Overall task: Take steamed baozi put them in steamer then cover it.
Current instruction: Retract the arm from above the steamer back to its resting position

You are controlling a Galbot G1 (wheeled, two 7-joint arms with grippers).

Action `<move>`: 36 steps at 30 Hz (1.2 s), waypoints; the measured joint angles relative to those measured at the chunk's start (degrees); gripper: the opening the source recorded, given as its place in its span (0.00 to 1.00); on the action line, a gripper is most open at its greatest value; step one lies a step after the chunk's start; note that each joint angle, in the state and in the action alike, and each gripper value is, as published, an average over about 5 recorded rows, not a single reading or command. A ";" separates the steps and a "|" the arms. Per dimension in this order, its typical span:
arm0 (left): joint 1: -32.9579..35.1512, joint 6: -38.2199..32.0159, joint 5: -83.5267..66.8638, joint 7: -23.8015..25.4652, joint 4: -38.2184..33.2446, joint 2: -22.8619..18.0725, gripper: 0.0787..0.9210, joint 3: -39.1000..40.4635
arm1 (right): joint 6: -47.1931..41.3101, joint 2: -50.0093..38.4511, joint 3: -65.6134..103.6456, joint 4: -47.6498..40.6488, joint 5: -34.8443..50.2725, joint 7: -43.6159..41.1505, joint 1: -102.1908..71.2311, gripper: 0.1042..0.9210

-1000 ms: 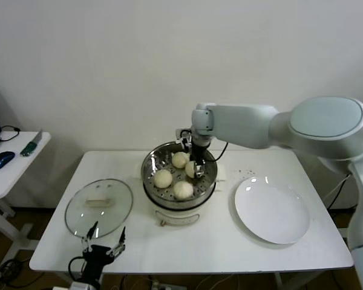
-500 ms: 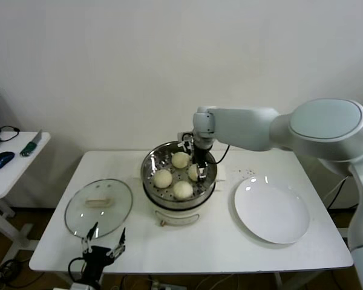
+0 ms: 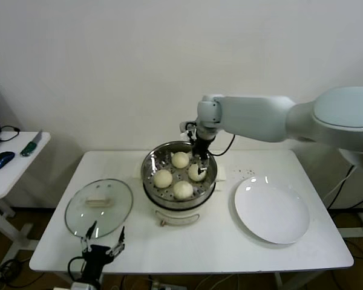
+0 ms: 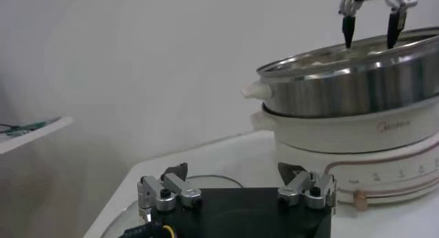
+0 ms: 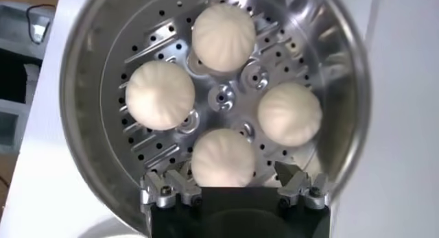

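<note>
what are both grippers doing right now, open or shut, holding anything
Left gripper: open, empty, low at the white table's front edge.
Right gripper: open, empty, above the round stainless-steel steamer.

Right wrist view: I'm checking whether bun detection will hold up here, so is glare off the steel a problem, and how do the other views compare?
Right wrist view: bright reflections streak the steamer wall, yet all four steamed baozi read clearly. Head view: window-like highlights sit on the white plate and glass lid. Left wrist view: the near left end effector looks soft and the scene dim.
</note>
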 measured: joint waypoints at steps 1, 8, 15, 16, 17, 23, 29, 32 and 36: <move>-0.20 -0.02 0.16 -0.20 0.01 -0.11 0.88 -0.04 | 0.18 -0.78 0.54 0.72 -0.12 0.49 0.37 0.88; -1.84 -0.12 2.25 -1.36 -0.19 -0.61 0.88 -0.62 | 2.78 -8.09 4.29 6.81 -0.57 7.16 1.39 0.88; -3.40 0.59 3.91 -2.07 -0.87 -1.04 0.88 -0.90 | 6.26 -17.67 9.42 13.96 0.18 16.98 -1.17 0.88; -3.59 0.70 4.13 -2.15 -0.93 -1.04 0.88 -0.88 | 6.90 -19.21 10.36 14.95 0.38 18.55 -2.04 0.88; -3.77 0.81 4.37 -2.24 -1.00 -1.01 0.88 -0.83 | 7.57 -20.74 11.43 15.89 0.55 20.14 -3.07 0.88; -4.70 1.72 5.99 -2.87 -1.63 -0.51 0.88 -0.38 | 12.34 -29.67 21.45 20.65 0.84 29.41 -12.98 0.88; -5.64 3.13 8.65 -3.72 -2.48 0.16 0.88 0.06 | 16.59 -36.93 37.24 24.81 -0.18 37.03 -28.59 0.88; -6.04 4.29 10.74 -4.56 -2.62 0.53 0.88 0.13 | 18.74 -39.11 46.66 26.52 -1.28 40.53 -37.84 0.88; -6.39 6.68 14.28 -6.62 -3.03 1.13 0.88 0.21 | 21.58 -40.57 59.66 28.41 -3.42 44.38 -50.61 0.88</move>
